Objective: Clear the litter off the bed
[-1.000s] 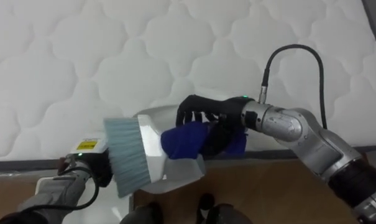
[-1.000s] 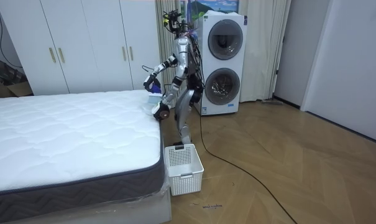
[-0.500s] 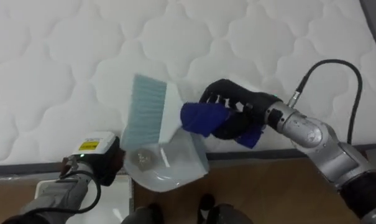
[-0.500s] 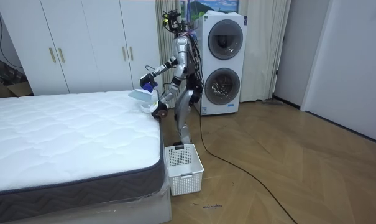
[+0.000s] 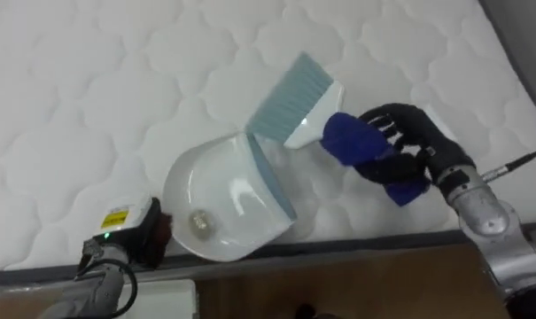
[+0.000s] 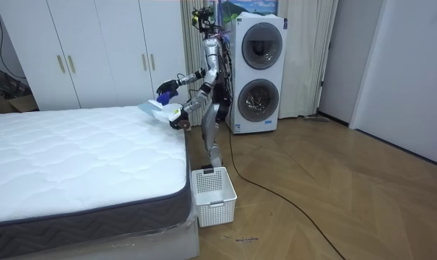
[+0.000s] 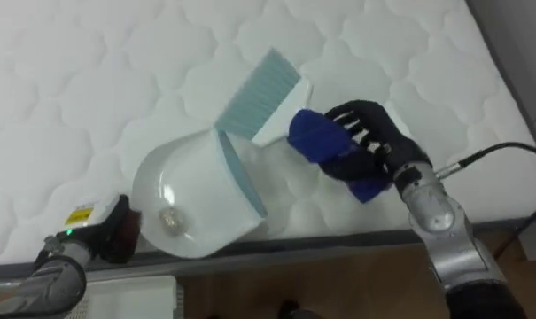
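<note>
**Dustpan at the mattress edge: a spill is the risk**

The robot stands at the corner of the bed, bent over the white quilted mattress (image 5: 90,80). Its left hand (image 5: 152,236) sits behind the white plastic dustpan (image 5: 219,199). The fingers are hidden there, so I cannot tell how firmly it holds.

The pan lies close to the near border, its grey-blue lip (image 5: 269,182) turned toward the middle of the bed. A small pale lump (image 5: 199,222) seems to rest deep inside.

Just past the lip is the white hand brush (image 5: 314,122), with pale blue bristles and a blue handle. The right hand (image 5: 400,146), in a black cover, is clenched round that handle.

If the pan's mouth dips, the lump would likely slide back onto the bed. A hard stroke could shove the pan over the edge, or flick crumbs past the lip.
</note>
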You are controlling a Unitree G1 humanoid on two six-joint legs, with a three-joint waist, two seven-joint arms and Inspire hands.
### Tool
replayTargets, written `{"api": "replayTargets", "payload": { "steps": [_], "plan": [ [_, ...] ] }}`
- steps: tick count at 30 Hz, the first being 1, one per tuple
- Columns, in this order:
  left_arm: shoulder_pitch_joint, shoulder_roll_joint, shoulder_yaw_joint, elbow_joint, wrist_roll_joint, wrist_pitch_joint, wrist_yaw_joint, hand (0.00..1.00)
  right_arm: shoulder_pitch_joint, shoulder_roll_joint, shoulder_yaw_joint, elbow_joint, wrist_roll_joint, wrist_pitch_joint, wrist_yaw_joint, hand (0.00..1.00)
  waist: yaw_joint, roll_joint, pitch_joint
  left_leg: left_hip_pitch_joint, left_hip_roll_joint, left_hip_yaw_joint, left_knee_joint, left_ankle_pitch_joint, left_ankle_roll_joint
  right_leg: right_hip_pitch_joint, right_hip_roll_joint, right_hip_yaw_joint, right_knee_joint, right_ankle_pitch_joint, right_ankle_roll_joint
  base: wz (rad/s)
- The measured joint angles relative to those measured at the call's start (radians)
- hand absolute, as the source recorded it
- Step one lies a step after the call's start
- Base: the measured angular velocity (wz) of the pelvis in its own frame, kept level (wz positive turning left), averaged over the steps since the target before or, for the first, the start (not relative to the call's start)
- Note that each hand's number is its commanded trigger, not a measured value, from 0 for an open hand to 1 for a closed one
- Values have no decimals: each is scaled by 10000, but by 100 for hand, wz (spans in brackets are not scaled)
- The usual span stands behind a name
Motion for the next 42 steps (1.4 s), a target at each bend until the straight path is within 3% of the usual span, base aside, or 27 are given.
{"api": "replayTargets", "payload": {
  "steps": [3,7,12,19,22,25,26,28,30,31,32,33,34,35,36,37,39,42],
  "plan": [
    [367,-44,163,-317,6,-141,45,100,464,272,-423,-579,223,-71,-371,0,-371,-10,-24,615,-376,-508,-774,354,4,648,-89,100,-173,-129,159,47],
    [605,-129,239,-702,-9,-138,150,100,1044,359,-882,-1152,403,-171,-1142,0,-605,-9,-69,1159,-603,-1186,-1364,646,15,1477,14,118,-724,-221,295,64],
    [758,-549,928,-893,-41,-127,166,100,1429,364,-923,-1587,725,-246,-1818,0,-393,-41,-122,1586,-660,-1915,-1502,664,-8,2413,260,87,-1461,-230,349,41],
    [891,-598,951,-894,-46,-49,407,100,1422,498,-848,-1823,760,-271,-2277,0,82,-68,-146,1553,-713,-2677,-1510,731,-118,2758,403,151,-1740,-233,351,34],
    [1210,-615,970,-1083,-89,26,401,100,1426,642,-843,-1909,912,-271,-2422,0,218,-64,-146,1527,-745,-3014,-1476,786,-208,2949,432,-123,-1755,-247,339,42],
    [1325,-815,1157,-1264,-85,45,367,100,1423,684,-846,-1906,903,-272,-2583,0,285,-72,-143,1267,-815,-3296,-1327,860,-317,3169,426,-630,-1791,-347,291,75],
    [1307,-827,1171,-1287,-85,43,349,100,1423,684,-857,-1890,906,-272,-2609,0,214,-68,-145,1038,-781,-3141,-1131,886,-340,3248,393,-983,-1784,-476,242,103],
    [1305,-836,1271,-1350,-113,45,350,100,1452,688,-859,-1828,1095,-278,-2698,0,181,-49,-132,694,-545,-2266,-928,1058,-292,3352,353,-1587,-1760,-602,150,115],
    [1227,-846,1404,-1452,-296,43,372,100,1488,684,-872,-1793,1221,-286,-2935,0,21,-43,-126,413,-346,-755,-1296,1774,-3,3344,203,-2347,-1758,-710,46,144],
    [1175,-852,1408,-1452,-344,42,374,100,1497,683,-876,-1791,1232,-298,-3013,0,5,-43,-125,379,-320,-409,-1531,2030,83,3324,103,-2595,-1788,-774,7,148],
    [1092,-882,1419,-1450,-420,21,386,100,1501,681,-887,-1799,1201,-373,-3122,0,-23,-24,-120,292,-177,406,-1746,2288,106,3233,-130,-3415,-1744,-891,-72,124],
    [1114,-878,1487,-1440,-512,-4,384,100,1508,780,-863,-1801,1008,-412,-3123,0,13,-16,-99,204,164,1239,-1033,1947,82,3351,-273,-4258,-1729,-929,-91,106],
    [1145,-871,1551,-1433,-545,-2,380,100,1508,851,-822,-1814,911,-416,-3106,0,49,-18,-95,227,383,1527,-592,1644,27,3449,-304,-4594,-1764,-945,-84,91],
    [1154,-851,1606,-1423,-625,-3,361,100,1508,924,-776,-1831,704,-496,-3054,0,50,14,-65,381,855,1944,31,1159,-80,3667,-313,-5218,-1800,-1012,-49,105],
    [1147,-870,1606,-1420,-690,-22,349,100,1508,925,-776,-1832,687,-517,-2981,0,5,40,-51,567,1180,2139,198,898,-313,3780,-345,-5650,-1705,-1121,8,109],
    [1147,-894,1605,-1420,-688,-26,345,100,1504,922,-782,-1833,683,-517,-2968,0,21,53,-50,634,1247,2148,123,846,-398,3802,-366,-5773,-1634,-1156,45,87],
    [1194,-948,1628,-1419,-689,-24,336,100,1465,946,-719,-1866,634,-518,-2894,0,159,57,-34,676,975,2095,-533,886,-203,3780,-456,-5758,-1361,-1209,122,67],
    [1222,-969,1632,-1433,-689,-26,337,100,1413,941,-697,-1881,641,-532,-2857,0,359,70,-48,694,641,1854,-900,1034,-101,3739,-476,-5371,-1359,-1257,206,53]
  ]
}}
